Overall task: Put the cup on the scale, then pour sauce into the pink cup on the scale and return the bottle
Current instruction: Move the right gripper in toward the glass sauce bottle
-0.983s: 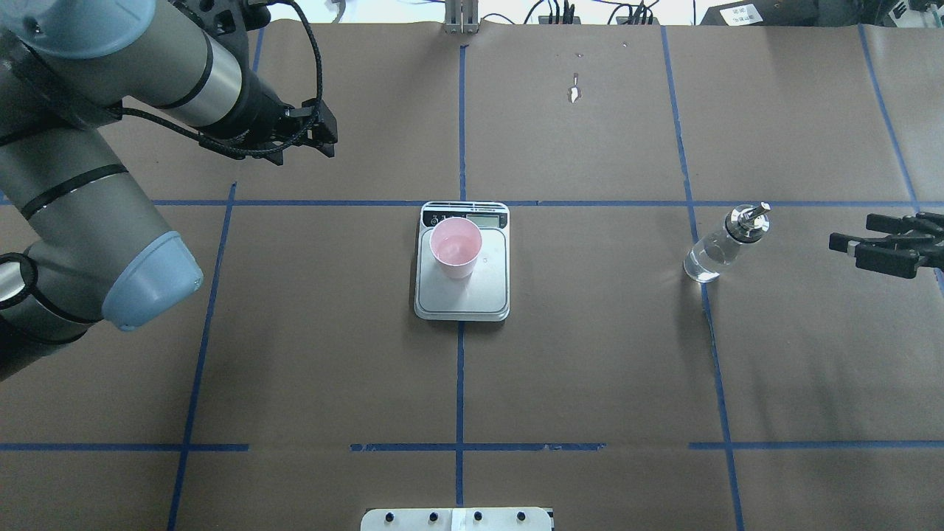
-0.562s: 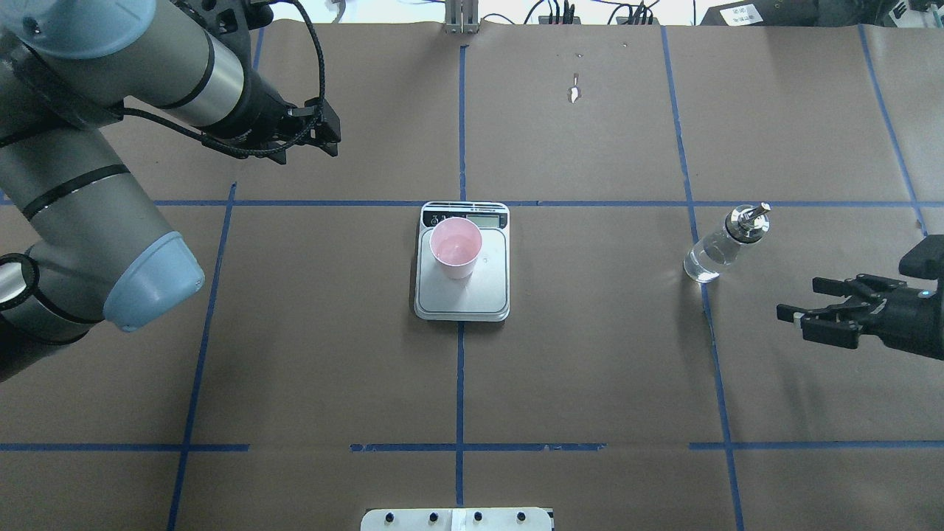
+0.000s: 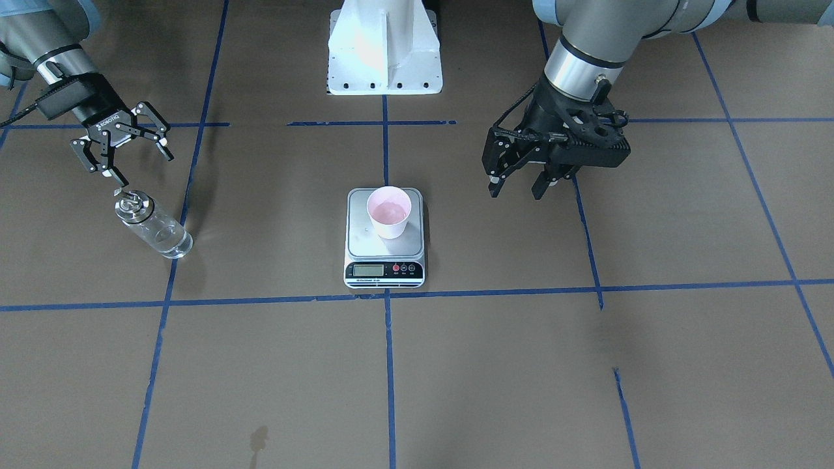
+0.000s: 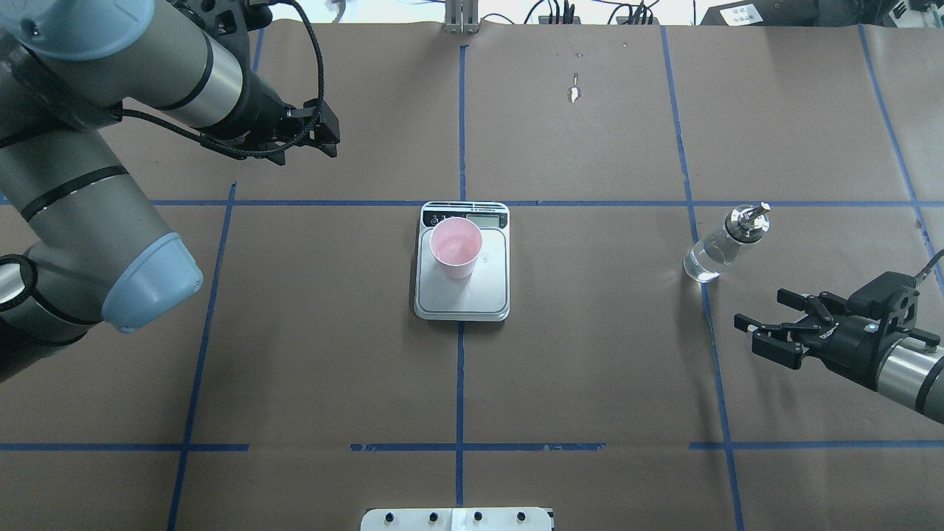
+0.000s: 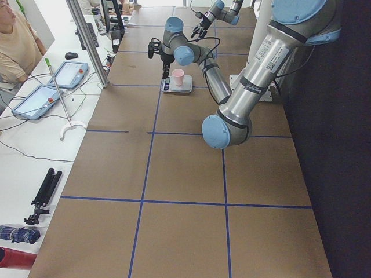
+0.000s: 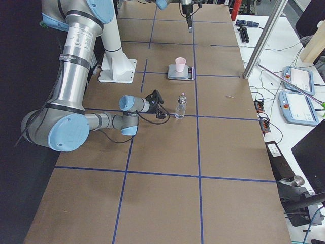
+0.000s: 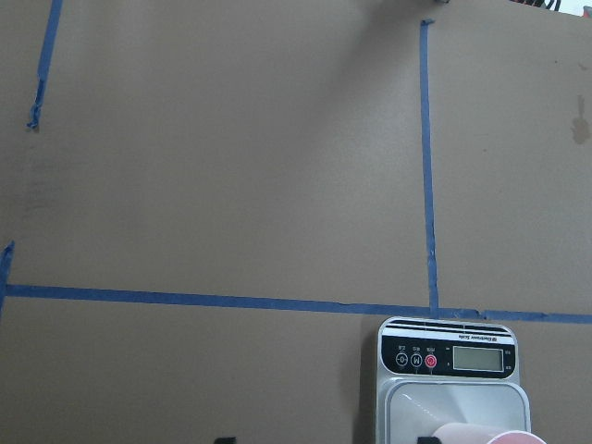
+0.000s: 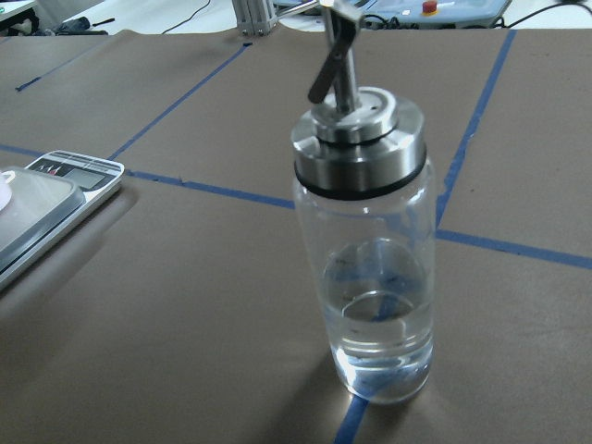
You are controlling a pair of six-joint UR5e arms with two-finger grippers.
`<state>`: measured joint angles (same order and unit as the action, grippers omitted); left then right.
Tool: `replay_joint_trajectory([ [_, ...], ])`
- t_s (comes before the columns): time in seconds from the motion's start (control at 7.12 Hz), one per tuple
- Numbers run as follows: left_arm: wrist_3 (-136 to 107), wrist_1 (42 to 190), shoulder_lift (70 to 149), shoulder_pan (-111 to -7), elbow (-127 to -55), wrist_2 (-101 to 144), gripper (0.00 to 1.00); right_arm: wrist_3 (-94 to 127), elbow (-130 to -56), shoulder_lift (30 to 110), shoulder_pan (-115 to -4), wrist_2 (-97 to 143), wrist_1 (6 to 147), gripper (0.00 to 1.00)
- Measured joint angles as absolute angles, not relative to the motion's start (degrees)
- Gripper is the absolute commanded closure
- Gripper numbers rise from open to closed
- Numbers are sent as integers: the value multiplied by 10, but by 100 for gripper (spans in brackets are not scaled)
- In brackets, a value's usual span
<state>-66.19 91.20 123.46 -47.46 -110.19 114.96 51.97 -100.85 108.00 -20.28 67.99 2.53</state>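
The pale pink cup (image 4: 456,247) stands upright on the silver scale (image 4: 462,299) at the table's middle, also seen in the front view as cup (image 3: 389,212) on scale (image 3: 361,241). The clear glass bottle (image 4: 719,247) with a metal cap stands on the blue tape to the right, clear sauce (image 8: 379,324) low inside it. My right gripper (image 4: 763,324) is open, empty, just short of the bottle (image 3: 153,228) on the robot's side, facing it. My left gripper (image 4: 332,141) hangs open and empty, left of and beyond the scale, above the table.
Blue tape lines divide the brown paper table cover. The white robot base (image 3: 384,52) sits on my side of the scale at the robot's edge. A person (image 5: 14,40) sits at a side bench with tablets (image 5: 69,72) and cables, beside aluminium posts (image 5: 87,40).
My right gripper has swung from the table's right edge toward the robot's side and inward, ending close to the bottle. The left arm, cup, scale and bottle have stayed put.
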Motion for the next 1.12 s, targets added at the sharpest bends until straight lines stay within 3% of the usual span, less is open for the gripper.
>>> replay_joint_trajectory([
  [0.42, -659, 910, 1231, -475, -1103, 1149, 28, 523, -1005, 1055, -132, 476, 38, 1],
  [1.12, -659, 906, 1229, -477, -1104, 1149, 29, 524, -961, 1005, -114, 375, 38, 0],
])
